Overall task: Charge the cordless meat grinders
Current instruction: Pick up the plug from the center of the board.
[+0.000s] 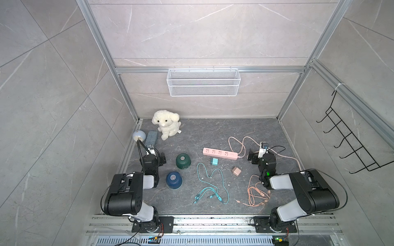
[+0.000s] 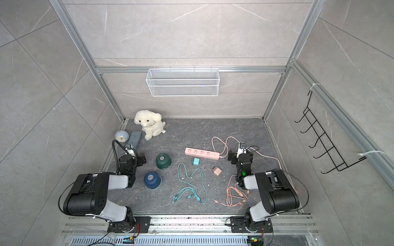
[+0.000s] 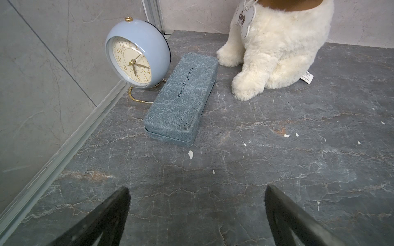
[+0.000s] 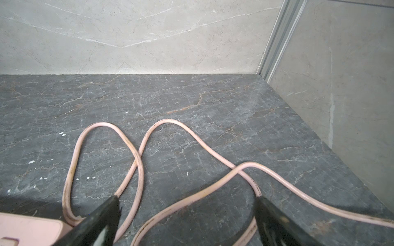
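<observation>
Two grinders stood unwired on the dark stone tabletop (image 1: 213, 132), on my left side: nearest me the dark blue dome-shaped plastic grinder with a silver hub (image 1: 173, 180), just behind it the dark green dome-shaped plastic grinder (image 1: 183, 161), close but apart. I judged them hard, smooth-shelled and weighty, so a pinch on the rounded crown would likely slip; the straighter lower skirt looked the safer hold, a wide bite for me. Rightward, the teal branching charging cable (image 1: 213, 185) and the peach coiled charging cable (image 1: 254, 193) lay limp. My left pincer (image 3: 197, 189) hung wide and empty beside the green dome; my right pincer (image 4: 187, 198), equally wide, hovered over the pale pink cord (image 4: 138, 158). Further off lay the teal plug adapter (image 1: 213, 161), the dusty-pink cube adapter (image 1: 236, 171) and the pink power strip (image 1: 219, 153). Beyond, bare stone ran to the back wall, but the white plush dog (image 1: 167, 124), pale blue round clock (image 3: 136, 53) and grey-blue case (image 3: 183, 95) crowded the far left corner, and side walls hemmed both arms
</observation>
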### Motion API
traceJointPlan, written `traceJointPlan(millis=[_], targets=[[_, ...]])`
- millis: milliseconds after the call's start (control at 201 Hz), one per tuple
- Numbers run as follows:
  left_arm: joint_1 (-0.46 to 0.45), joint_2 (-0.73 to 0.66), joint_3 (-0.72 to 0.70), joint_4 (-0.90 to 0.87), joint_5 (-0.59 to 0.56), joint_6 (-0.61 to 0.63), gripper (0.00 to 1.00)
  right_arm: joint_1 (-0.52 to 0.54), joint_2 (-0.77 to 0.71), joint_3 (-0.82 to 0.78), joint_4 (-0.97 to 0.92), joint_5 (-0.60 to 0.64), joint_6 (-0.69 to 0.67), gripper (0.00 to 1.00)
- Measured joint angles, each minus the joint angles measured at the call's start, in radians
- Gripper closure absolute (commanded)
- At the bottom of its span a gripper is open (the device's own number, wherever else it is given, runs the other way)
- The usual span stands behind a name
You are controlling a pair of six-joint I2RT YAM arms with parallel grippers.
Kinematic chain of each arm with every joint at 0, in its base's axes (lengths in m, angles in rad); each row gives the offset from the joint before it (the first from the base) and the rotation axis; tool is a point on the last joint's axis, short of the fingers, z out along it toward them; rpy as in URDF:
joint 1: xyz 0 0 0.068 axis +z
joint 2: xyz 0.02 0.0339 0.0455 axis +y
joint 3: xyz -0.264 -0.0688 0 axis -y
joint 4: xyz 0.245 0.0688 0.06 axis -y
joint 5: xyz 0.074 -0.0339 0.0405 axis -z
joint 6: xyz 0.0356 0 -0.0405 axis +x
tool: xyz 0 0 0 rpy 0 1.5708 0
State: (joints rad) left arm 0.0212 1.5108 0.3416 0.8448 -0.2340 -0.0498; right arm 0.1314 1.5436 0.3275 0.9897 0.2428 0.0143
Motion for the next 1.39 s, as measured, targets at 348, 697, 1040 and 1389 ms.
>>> traceJointPlan(millis=[348,697,1040,1389], targets=[[0.000,0.000,0.000,0.000,0.000,0.000,0.00,0.000,0.000,0.000,0.000,0.000,0.000,0.00],[-0.015,-0.214,0.095,-0.295,-0.024,-0.007,0.07,0.000,-0.135,0.172,-0.358,-0.002,0.000,0.00],[-0.234,-0.366,0.469,-0.720,0.000,-0.080,0.06,0.013,-0.248,0.473,-0.805,-0.208,0.156,0.01],[-0.491,-0.285,0.588,-0.915,0.154,-0.255,0.06,0.201,-0.270,0.444,-0.936,-0.421,0.138,0.06]])
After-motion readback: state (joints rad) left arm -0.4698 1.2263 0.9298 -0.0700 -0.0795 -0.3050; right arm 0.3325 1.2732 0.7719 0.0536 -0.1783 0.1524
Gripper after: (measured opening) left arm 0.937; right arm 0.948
